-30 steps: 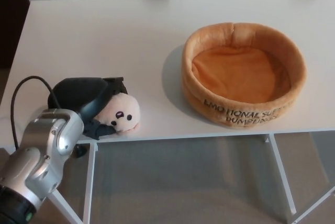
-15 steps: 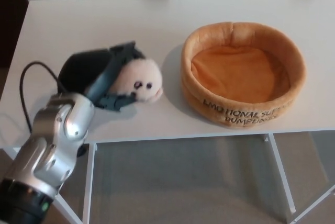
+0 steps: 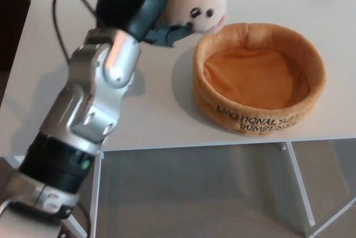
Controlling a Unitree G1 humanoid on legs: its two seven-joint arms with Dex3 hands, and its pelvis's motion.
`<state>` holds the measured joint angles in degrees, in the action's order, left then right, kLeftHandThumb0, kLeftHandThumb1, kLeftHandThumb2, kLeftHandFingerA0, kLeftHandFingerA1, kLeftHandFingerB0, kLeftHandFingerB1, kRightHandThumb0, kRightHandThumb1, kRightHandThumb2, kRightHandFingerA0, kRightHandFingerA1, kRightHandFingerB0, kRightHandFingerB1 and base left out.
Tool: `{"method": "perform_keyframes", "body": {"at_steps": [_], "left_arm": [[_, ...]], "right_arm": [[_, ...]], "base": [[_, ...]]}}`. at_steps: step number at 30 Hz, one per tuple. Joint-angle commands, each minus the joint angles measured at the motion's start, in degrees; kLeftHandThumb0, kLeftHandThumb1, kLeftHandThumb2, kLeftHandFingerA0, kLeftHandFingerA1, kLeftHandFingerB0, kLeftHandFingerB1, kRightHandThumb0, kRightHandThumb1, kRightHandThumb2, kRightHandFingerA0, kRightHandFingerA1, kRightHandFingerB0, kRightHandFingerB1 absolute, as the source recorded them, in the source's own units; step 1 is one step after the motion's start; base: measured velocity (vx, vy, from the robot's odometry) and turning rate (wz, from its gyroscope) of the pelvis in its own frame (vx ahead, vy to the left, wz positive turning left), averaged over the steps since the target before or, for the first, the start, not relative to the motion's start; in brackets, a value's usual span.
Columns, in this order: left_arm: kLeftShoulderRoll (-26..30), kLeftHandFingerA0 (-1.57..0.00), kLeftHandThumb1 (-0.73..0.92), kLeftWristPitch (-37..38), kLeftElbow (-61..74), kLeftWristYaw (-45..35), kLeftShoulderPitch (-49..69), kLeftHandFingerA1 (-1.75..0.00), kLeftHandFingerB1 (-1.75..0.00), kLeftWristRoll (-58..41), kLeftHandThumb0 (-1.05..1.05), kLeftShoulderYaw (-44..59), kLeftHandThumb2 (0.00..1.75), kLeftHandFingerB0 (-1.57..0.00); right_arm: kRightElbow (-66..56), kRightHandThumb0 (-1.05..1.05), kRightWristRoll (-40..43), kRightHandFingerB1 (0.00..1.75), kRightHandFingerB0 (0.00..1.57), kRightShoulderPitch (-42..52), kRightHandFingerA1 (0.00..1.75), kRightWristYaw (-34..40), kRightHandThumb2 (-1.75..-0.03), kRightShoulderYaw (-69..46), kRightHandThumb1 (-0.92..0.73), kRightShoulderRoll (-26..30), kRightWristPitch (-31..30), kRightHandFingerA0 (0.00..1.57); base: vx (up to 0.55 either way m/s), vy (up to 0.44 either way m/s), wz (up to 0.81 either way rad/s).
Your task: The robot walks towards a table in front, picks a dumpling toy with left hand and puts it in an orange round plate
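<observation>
Left hand is being held high over the far left part of the bench, and the dumpling toy is being gripped in it, with black fingers wrapped over the top and under the near side of the plush body. The toy is being carried clear of the bench surface, face turned toward the near right, at a spot just left of and beyond the far left rim of the orange round plate; it is not yet being held over the plate's hollow. The right hand is not being shown. Several risks are being judged from this position. The toy is soft and rounded, and much of it is being left bulging out past the fingers on the right, so it may be squeezed out of the grip if the arm is being swung quickly. If the fingers are being opened too early, the toy is likely to be dropped on the rim or outside it on the left and rolled away across the bench. If the arm is being lowered while crossing, the plush wall of the plate may be struck and the plate pushed to the right, toward the bench edge.
</observation>
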<state>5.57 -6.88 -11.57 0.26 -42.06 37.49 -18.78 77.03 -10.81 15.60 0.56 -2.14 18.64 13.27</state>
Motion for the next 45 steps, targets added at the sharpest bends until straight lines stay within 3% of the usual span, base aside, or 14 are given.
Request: {"method": "perform_keyframes", "body": {"at_steps": [1, 2, 4, 8, 9, 12, 16, 21, 26, 31, 32, 33, 38, 45], "left_arm": [[-3.1, -0.84, 0.65, -2.9, -2.3, 0.5, -4.7, -1.6, -0.86, 1.8, -0.19, -2.1, 0.63, -0.87], [-4.1, -0.83, 0.63, -3.4, -3.1, 0.2, -5.6, -1.62, -0.56, 1.9, -0.25, -2.8, 0.6, -0.86], [-5.5, -0.83, 0.63, -4.1, -4.1, -0.4, -6.9, -1.62, -0.56, 2.1, -0.25, -3.8, 0.6, -0.86], [-7.0, -0.85, 0.66, -4.4, -5.6, 0.1, -8.0, -1.57, -0.66, 2.7, -0.19, -5.5, 0.59, -0.87], [-7.8, -0.99, 0.57, -3.9, -6.5, 0.8, -8.1, -1.55, -0.91, 2.7, -0.18, -6.0, 0.69, -0.91], [-10.3, -0.82, 0.7, -2.6, -10.4, 3.5, -8.4, -1.67, -0.76, 3.2, -0.2, -8.0, 0.61, -0.88], [-11.0, -0.8, 0.73, -2.4, -12.6, 4.4, -8.5, -1.66, -1.31, 3.8, -0.12, -9.3, 0.61, -0.67], [-11.8, -0.85, 0.7, -3.9, -13.7, 2.5, -7.6, -1.63, -1.29, 3.4, -0.17, -10.3, 0.62, -0.72], [-11.5, -0.83, 0.71, -5.4, -14.8, 1.3, -6.8, -1.44, -0.67, 3.6, -0.15, -10.8, 0.63, -0.82], [-11.5, -0.83, 0.71, -6.9, -15.2, 0.6, -6.8, -1.44, -0.67, 3.4, -0.15, -10.9, 0.63, -0.82], [-10.9, -0.23, 0.47, -13.0, -15.1, -8.1, -8.6, -0.45, -0.36, 4.2, -0.69, -12.4, 0.76, -0.09], [-10.7, -0.02, 0.47, -15.3, -15.1, -11.6, -9.4, -0.28, -0.19, 4.3, -0.76, -13.0, 0.85, -0.08], [-10.3, -0.05, 0.49, -18.3, -14.6, -15.2, -10.0, -0.22, -0.11, 4.5, -0.82, -14.1, 0.88, -0.06], [-9.1, 0.0, 0.62, -21.4, -13.2, -19.8, -10.4, -0.16, -0.03, 5.1, -1.01, -16.3, 1.09, 0.0]], "right_arm": [[0.3, -0.46, 0.2, 0.35, 0.44, -0.3, 0.46, -0.3, -0.61, -0.4, -0.68, 0.8, -0.6, 0.72], [0.3, -0.52, 0.1, 0.47, 0.38, -0.4, 0.59, -0.2, -0.84, -0.3, -0.57, 0.9, -0.7, 0.67], [0.4, -0.52, -0.1, 0.47, 0.38, -0.6, 0.59, 0.0, -0.84, -0.2, -0.57, 0.9, -0.8, 0.67], [-0.3, -0.52, 0.5, 0.48, 0.38, 0.0, 0.59, -0.5, -0.84, -0.7, -0.57, 0.8, 0.2, 0.65], [-0.3, -0.43, 0.7, 0.35, 0.41, -0.1, 0.45, -0.6, -0.61, -0.8, -0.69, 0.8, 0.1, 0.69], [-0.2, -0.43, 0.4, 0.35, 0.43, -0.6, 0.46, -0.9, -0.61, -0.8, -0.69, 1.0, -0.1, 0.72], [-0.1, -0.5, 0.3, 0.48, 0.38, -1.0, 0.59, -0.9, -0.83, -0.7, -0.57, 0.9, -0.4, 0.67], [0.1, -0.5, 0.3, 0.48, 0.39, -1.6, 0.59, -1.0, -0.83, -0.7, -0.57, 0.7, -0.9, 0.67], [0.1, -0.5, -0.3, 0.48, 0.4, -1.9, 0.59, -0.7, -0.84, -0.2, -0.58, 0.9, -0.7, 0.68], [0.1, -0.5, -0.3, 0.48, 0.4, -2.0, 0.59, -0.7, -0.84, 0.0, -0.58, 1.0, -0.6, 0.68], [-0.1, -0.49, -0.6, 0.48, 0.4, -2.0, 0.58, -0.7, -0.84, 0.4, -0.58, 1.1, -0.5, 0.66], [0.0, -0.49, -0.7, 0.48, 0.41, -2.0, 0.57, -0.6, -0.84, 0.4, -0.59, 1.1, -0.7, 0.66], [0.3, -0.43, -0.9, 0.35, 0.44, -2.1, 0.44, -0.4, -0.61, 0.9, -0.7, 1.0, -1.0, 0.72], [0.0, -0.51, -0.5, 0.49, 0.41, -2.2, 0.6, -0.7, -0.86, 0.8, -0.58, 1.1, -0.9, 0.69]], "base": [[0.0, 0.0, 0.0], [0.0, 0.0, 0.0], [0.0, 0.0, 0.0], [0.0, 0.0, 0.0], [0.0, 0.0, 0.0], [0.0, 0.0, 0.0], [0.0, 0.0, 0.0], [0.0, 0.0, 0.0], [0.0, 0.0, 0.0], [0.0, 0.0, 0.0], [0.0, 0.0, 0.0], [0.0, 0.0, 0.0], [0.0, 0.0, 0.0], [0.0, 0.0, 0.0]]}}
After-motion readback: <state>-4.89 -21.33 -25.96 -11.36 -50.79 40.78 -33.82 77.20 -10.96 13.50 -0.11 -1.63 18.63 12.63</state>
